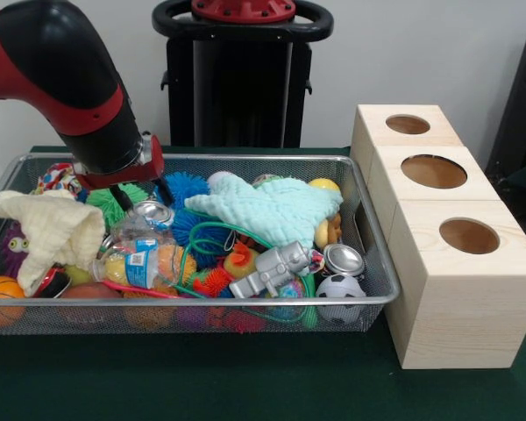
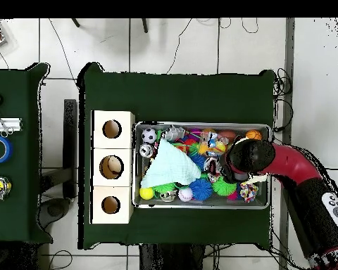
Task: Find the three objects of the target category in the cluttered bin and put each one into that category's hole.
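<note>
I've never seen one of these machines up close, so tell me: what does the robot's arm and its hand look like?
The arm is thick and rounded, bright red with a black segment near its end. A red band rings the wrist above the gripper, a small part with thin dark prongs. From overhead, the arm shows the same red shell, with a grey section carrying buttons nearer the base.

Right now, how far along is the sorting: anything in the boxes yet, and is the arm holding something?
Done: unclear. In the overhead view the middle hole shows something pale; the other two look dark. In hand: nothing visible. The gripper is down in the bin by the green spiky ball and clear bottle. Left: the bin is full.
</note>
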